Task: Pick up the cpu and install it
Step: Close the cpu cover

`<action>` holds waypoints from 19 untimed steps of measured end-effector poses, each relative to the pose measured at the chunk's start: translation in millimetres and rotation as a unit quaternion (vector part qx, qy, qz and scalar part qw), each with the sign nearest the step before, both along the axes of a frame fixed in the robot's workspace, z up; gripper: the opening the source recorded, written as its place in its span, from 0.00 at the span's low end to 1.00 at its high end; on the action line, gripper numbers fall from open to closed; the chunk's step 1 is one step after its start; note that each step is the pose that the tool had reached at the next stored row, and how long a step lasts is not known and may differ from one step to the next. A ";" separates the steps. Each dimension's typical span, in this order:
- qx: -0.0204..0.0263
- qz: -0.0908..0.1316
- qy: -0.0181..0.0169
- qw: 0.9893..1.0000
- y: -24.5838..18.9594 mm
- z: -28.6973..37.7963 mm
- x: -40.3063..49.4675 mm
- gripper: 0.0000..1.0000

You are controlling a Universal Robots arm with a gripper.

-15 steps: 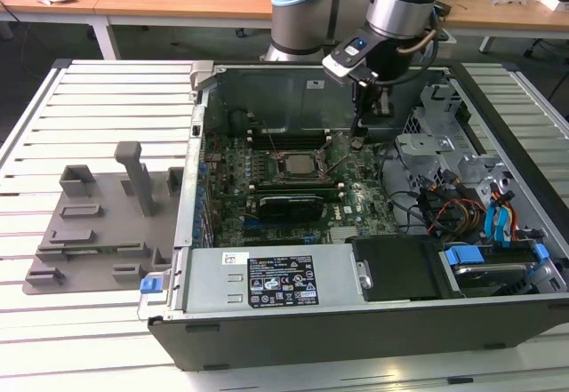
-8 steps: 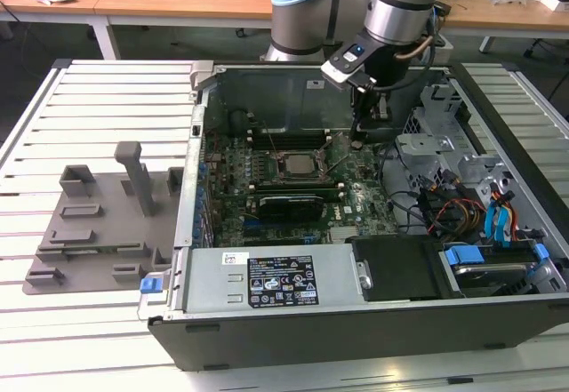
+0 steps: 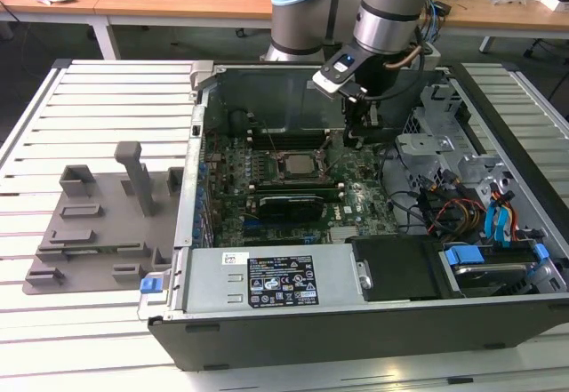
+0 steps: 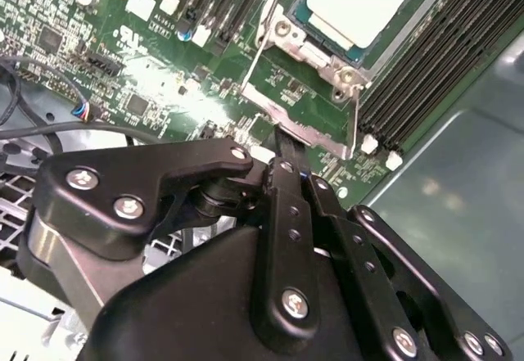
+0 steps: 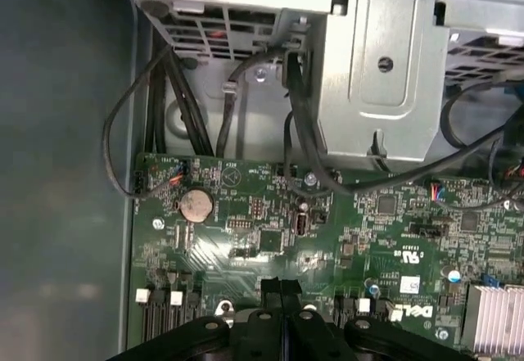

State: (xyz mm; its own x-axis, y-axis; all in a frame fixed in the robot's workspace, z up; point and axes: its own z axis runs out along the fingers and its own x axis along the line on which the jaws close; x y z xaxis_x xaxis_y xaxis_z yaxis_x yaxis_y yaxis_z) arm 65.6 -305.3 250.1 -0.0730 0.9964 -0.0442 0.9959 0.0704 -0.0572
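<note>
The cpu (image 4: 360, 1), a pale silver-grey square, lies flat inside the metal socket frame (image 4: 315, 54) on the green motherboard (image 4: 155, 74). In the exterior view the cpu (image 3: 299, 163) sits in the middle of the board in the open computer case (image 3: 356, 330). My gripper (image 3: 359, 140) hangs just above the board, on the exterior view's right of the socket. Its black fingers (image 5: 270, 289) are pressed together with nothing between them, and they point at the socket's edge in the second wrist view, gripper (image 4: 282, 144).
A long black memory stick (image 3: 289, 204) lies in front of the socket. Memory slots (image 4: 442, 58) flank it. Black cables (image 5: 299, 124) and a metal drive cage (image 5: 381, 66) stand beside the board. A grey fixture (image 3: 107, 223) rests on the slatted table at the exterior view's left.
</note>
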 end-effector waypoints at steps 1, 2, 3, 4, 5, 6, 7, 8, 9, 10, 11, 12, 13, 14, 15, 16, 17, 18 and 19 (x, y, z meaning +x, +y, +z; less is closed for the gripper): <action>0.000 0.000 0.000 1.000 0.0 0.0 -2.2 0.11; 0.000 0.000 0.000 1.000 0.0 0.0 -3.5 0.11; 0.000 0.000 0.000 1.000 0.0 0.0 -5.6 0.11; 0.000 0.000 0.000 1.000 0.0 0.0 -7.7 0.11; 0.000 0.000 0.000 1.000 0.0 0.0 -9.4 0.11; 0.000 0.000 0.000 1.000 0.0 0.0 -11.4 0.11; 0.000 0.000 0.000 1.000 0.0 0.0 -12.5 0.11; 0.000 0.000 0.000 1.000 0.0 0.0 -13.7 0.11; 0.000 0.000 0.000 1.000 0.0 0.0 -15.2 0.11; 0.000 0.000 0.000 1.000 0.0 0.0 -16.0 0.11; 0.000 0.000 0.000 1.000 0.0 0.0 -17.7 0.11; 0.000 0.000 0.000 1.000 0.0 0.0 -20.7 0.11; 0.000 0.000 0.000 1.000 0.0 -0.1 -22.8 0.11; 0.000 0.000 0.000 1.000 0.0 -0.1 -24.3 0.11; 0.000 0.000 0.000 1.000 0.0 -0.1 -25.8 0.11; 0.000 0.000 0.000 1.000 0.0 -0.1 -27.0 0.11; 0.000 0.000 0.000 1.000 0.0 -0.1 -29.0 0.11; 0.000 0.000 0.000 1.000 0.0 -0.1 -31.6 0.11; 0.000 0.000 0.000 1.000 0.0 -0.1 -33.9 0.11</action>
State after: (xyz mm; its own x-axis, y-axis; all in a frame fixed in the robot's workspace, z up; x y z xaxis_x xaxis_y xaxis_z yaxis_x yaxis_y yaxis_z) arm 31.8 -305.3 250.0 -0.0729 0.9964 -0.0442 0.9959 0.0703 -0.0569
